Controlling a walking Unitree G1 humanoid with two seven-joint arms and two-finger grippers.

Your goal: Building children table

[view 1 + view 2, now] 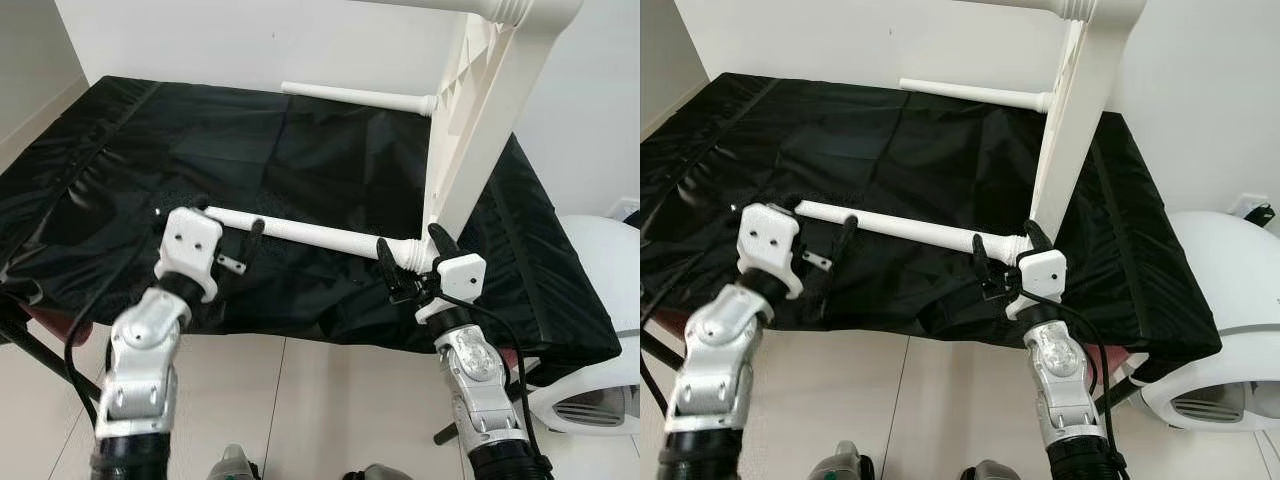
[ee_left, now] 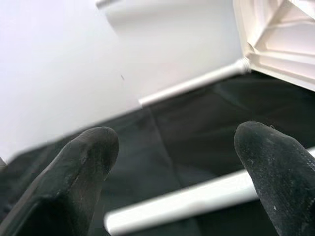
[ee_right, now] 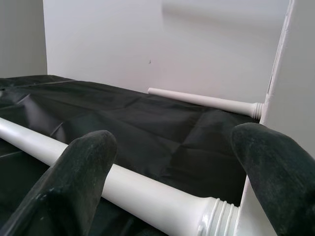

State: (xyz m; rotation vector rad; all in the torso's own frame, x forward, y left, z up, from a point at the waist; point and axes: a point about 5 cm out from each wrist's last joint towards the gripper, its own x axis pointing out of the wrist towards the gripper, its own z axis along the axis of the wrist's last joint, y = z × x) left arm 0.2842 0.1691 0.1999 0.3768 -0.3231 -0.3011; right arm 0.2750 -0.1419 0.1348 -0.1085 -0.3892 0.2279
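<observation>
Now the right gripper [image 1: 412, 262] and left gripper [image 1: 243, 250], both spread, straddle the near white leg [image 1: 300, 232] of the tipped children's table [image 1: 480, 130].

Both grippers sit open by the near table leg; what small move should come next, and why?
Probably close the right gripper on the near leg at its threaded end. Its fingers straddle the leg where it joins the tabletop; the left gripper is open near the free end.

Black cloth [image 1: 300, 150] bare btwn near leg [image 1: 300, 232] & far leg [image 1: 360, 97]: wide lane from left. Right side blocked by upright tabletop [image 1: 480, 130]. Wall just behind far leg. White appliance [image 1: 600, 330] crowds near right.
</observation>
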